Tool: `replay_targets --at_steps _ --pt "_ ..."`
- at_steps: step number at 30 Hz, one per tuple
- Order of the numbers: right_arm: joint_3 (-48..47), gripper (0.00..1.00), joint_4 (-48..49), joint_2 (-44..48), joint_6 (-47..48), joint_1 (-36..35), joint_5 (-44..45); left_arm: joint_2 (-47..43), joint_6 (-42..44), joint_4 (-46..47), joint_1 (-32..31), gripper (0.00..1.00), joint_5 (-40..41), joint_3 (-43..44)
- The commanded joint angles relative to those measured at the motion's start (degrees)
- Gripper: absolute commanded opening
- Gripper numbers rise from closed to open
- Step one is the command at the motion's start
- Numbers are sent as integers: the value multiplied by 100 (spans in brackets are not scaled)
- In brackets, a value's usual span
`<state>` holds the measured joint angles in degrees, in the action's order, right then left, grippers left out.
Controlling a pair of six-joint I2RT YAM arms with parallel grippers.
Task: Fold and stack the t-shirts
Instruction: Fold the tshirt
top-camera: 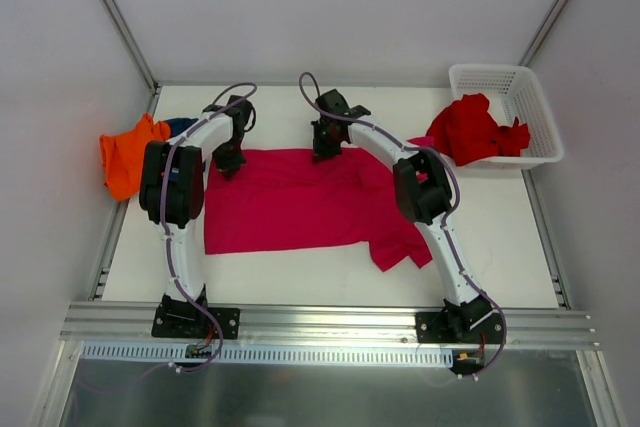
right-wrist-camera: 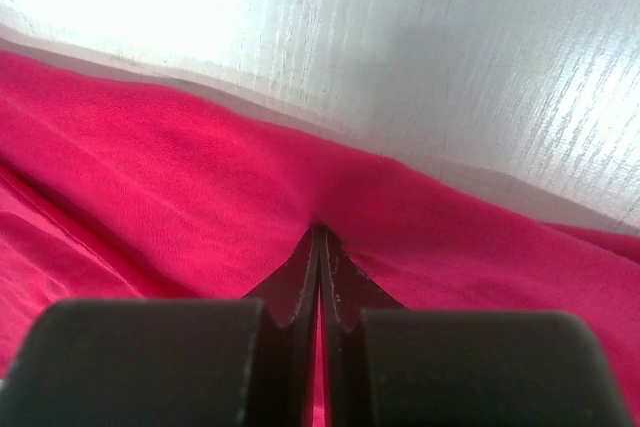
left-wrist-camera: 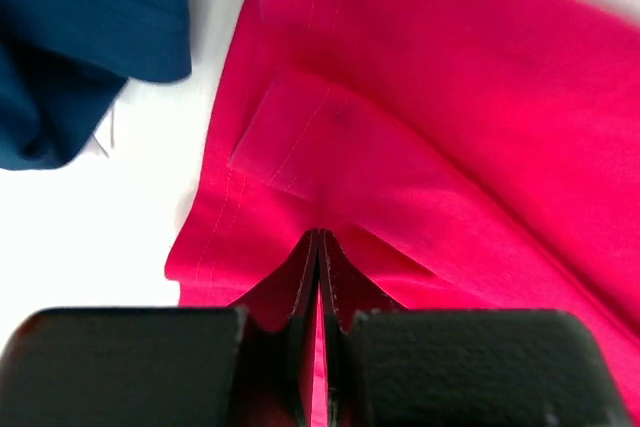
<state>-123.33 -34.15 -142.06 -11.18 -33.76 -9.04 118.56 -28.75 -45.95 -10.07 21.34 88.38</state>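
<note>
A magenta t-shirt (top-camera: 300, 202) lies spread across the middle of the table. My left gripper (top-camera: 229, 160) is shut and empty above its far left corner; in the left wrist view the fingertips (left-wrist-camera: 318, 237) are closed over the magenta cloth (left-wrist-camera: 450, 97). My right gripper (top-camera: 325, 147) is shut on the shirt's far edge near the middle; in the right wrist view the fingertips (right-wrist-camera: 320, 232) pinch the magenta cloth (right-wrist-camera: 150, 177). An orange shirt (top-camera: 125, 155) and a dark blue shirt (top-camera: 180, 126) lie at the far left. The blue shirt also shows in the left wrist view (left-wrist-camera: 80, 37).
A white basket (top-camera: 520, 97) stands at the far right with a red shirt (top-camera: 475, 129) hanging out of it over its left rim. White walls close the table on three sides. A metal rail (top-camera: 320, 322) runs along the near edge.
</note>
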Motion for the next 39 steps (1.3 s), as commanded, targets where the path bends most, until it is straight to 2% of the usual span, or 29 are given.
replay_targets --at_steps 1,4,8,15,19,22,35,39 --pt "-60 0 -364 -182 46 71 157 -221 10 157 -4 0 142 493" --pt "-77 0 -364 -182 37 62 104 79 2 148 -4 0 -165 750" --pt "-51 0 -373 -173 81 62 69 254 -131 157 -13 0 -52 934" --pt "19 0 -373 -103 142 71 -1 1098 45 78 -4 0 -279 1699" --pt "10 0 -364 -59 169 71 -1 1318 71 16 13 0 -350 1753" --pt "-16 0 -373 -41 169 71 25 1170 80 -1 5 0 -411 1622" --pt "-253 0 -531 -261 98 141 60 -227 -227 183 -48 0 -60 -267" --pt "-315 0 -593 -305 116 168 121 -561 -245 289 -66 0 -25 -558"
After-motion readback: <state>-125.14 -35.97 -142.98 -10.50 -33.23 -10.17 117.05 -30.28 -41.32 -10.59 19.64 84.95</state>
